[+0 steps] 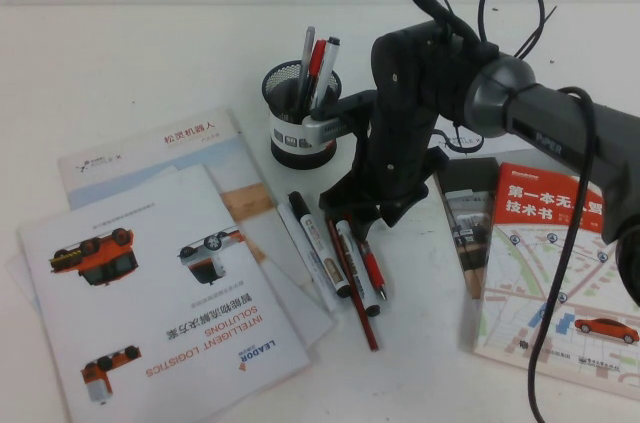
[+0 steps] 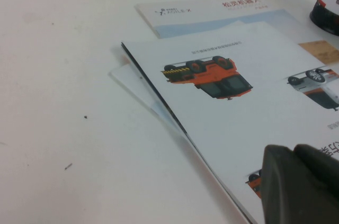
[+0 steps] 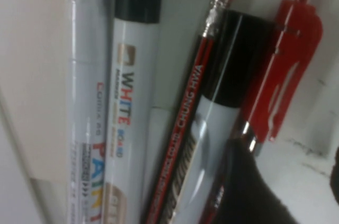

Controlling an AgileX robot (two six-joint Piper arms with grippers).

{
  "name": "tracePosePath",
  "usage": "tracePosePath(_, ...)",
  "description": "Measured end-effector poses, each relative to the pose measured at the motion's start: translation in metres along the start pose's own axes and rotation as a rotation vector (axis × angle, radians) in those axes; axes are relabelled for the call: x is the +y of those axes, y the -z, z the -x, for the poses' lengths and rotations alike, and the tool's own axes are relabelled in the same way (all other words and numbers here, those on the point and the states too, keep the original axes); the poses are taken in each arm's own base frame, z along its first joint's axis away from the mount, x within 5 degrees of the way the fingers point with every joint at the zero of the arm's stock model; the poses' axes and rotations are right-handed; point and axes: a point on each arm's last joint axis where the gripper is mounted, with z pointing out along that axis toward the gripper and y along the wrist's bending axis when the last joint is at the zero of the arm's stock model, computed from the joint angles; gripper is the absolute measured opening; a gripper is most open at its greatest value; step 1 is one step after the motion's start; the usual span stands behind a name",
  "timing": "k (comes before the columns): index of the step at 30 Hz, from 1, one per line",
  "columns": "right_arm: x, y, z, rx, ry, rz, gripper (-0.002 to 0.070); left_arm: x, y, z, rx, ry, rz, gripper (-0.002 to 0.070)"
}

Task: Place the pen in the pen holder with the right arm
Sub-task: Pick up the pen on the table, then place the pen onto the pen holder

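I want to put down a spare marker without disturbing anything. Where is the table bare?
Bare table lies behind the brochures and left of the pen holder. It is crowded in front of the holder, where the right gripper hangs over the pen and markers. The left gripper is over the brochures.

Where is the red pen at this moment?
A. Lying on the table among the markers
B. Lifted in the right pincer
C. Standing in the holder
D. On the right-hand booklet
A: the pen lies on the table beside the markers, under the right pincer.
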Motion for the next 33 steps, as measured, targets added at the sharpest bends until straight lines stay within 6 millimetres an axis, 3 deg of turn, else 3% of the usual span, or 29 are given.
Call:
tracePosePath(11,0.009,-0.011,0.002,0.007,0.013,0.01,0.0297,0.0,0.0,0.0,0.0,0.0,0.0,-0.0003)
tracePosePath(13,0.008,-0.012,0.002,0.008,0.014,0.008,0.0265,0.0,0.0,0.0,0.0,0.0,0.0,-0.0003)
tracePosePath(18,0.008,-0.011,0.002,0.001,0.015,0.007,0.0086,0.0,0.0,0.0,0.0,0.0,0.0,-0.0003)
tracePosePath(23,0.013,-0.008,0.004,-0.025,-0.004,0.054,0.0088,0.0,0.0,0.0,0.0,0.0,0.0,-0.0002)
tracePosePath(26,0.018,0.005,0.005,-0.128,-0.03,0.106,0.0088,0.0,0.0,0.0,0.0,0.0,0.0,-0.0003)
tracePosePath(28,0.022,0.023,0.003,-0.237,-0.042,0.126,0.0088,0.0,0.0,0.0,0.0,0.0,0.0,-0.0002)
tracePosePath(33,0.027,0.06,-0.023,-0.555,-0.07,0.131,0.0088,0.0,0.0,0.0,0.0,0.0,0.0,-0.0003)
